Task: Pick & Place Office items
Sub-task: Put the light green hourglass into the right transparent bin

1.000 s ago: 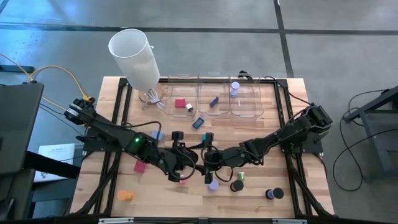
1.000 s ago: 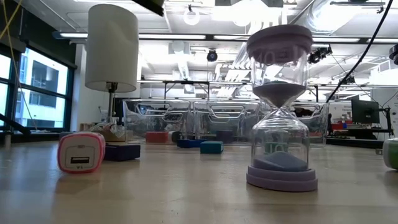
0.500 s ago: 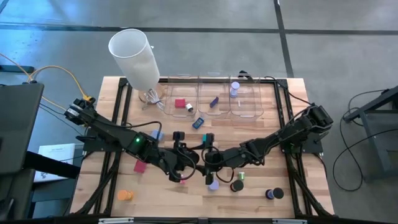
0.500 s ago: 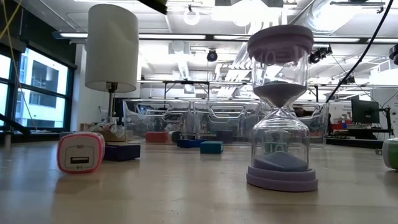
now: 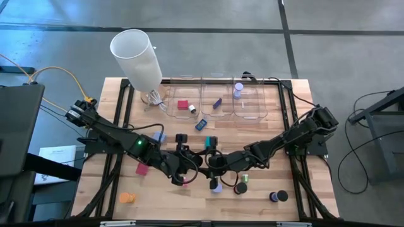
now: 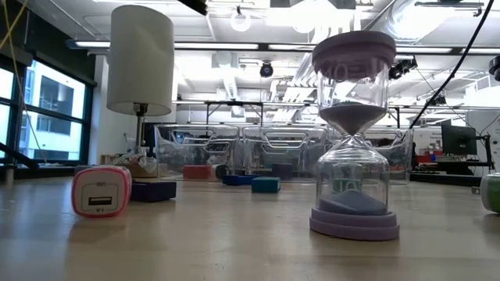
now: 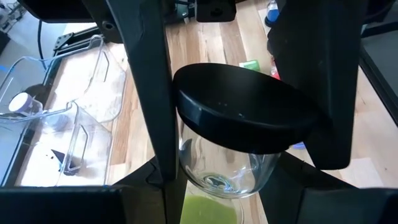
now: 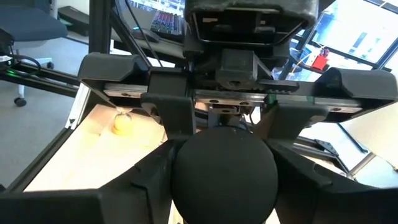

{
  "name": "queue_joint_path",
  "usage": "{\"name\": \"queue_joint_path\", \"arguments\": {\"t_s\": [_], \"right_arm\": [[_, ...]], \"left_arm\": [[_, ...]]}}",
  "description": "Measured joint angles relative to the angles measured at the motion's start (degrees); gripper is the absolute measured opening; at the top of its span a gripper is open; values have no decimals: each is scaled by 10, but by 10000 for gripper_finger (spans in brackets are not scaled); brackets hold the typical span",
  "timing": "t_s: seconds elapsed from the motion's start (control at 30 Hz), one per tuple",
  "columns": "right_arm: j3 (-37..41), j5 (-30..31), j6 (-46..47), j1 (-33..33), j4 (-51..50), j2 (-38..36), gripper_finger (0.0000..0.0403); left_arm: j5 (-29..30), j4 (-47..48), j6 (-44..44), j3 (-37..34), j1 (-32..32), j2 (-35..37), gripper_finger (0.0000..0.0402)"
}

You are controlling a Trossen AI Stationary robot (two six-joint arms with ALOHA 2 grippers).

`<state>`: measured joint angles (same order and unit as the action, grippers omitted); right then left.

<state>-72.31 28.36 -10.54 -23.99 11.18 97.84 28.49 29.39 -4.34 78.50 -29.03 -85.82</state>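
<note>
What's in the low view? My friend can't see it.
A lavender hourglass stands close up on the wooden table, right of centre, with sand in both bulbs. At the left lies a pink block with a dark blue flat piece beside it and a tall white cylinder behind; clear bins line the far edge.

High view looks straight down, table (image 5: 120,183) filling mid-frame. Low view sits at tabletop level, facing the room, close on a lavender hourglass (image 6: 353,133) right of centre. Both wrist views press tight on a black-capped hourglass (image 7: 239,134). The high and low views share 3 clear bins (image 5: 218,99).
</note>
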Motion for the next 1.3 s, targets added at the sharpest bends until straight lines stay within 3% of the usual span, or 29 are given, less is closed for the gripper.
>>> {"name": "queue_joint_path", "arguments": {"t_s": [0.67, 0.9, 1.13, 1.3], "right_arm": [[2, 9, 18, -13, -35, 1, 197], [4, 102, 107, -42, -127, -5, 197], [3, 220, 260, -61, -285, -39, 197], [2, 265, 348, -62, -398, -84, 197]], "left_arm": [[2, -5, -16, 0, -3, 2, 236], [2, 16, -45, 2, -6, 12, 238], [1, 25, -48, 2, -15, 38, 238], [-1, 38, -62, 2, -23, 46, 238]]}}
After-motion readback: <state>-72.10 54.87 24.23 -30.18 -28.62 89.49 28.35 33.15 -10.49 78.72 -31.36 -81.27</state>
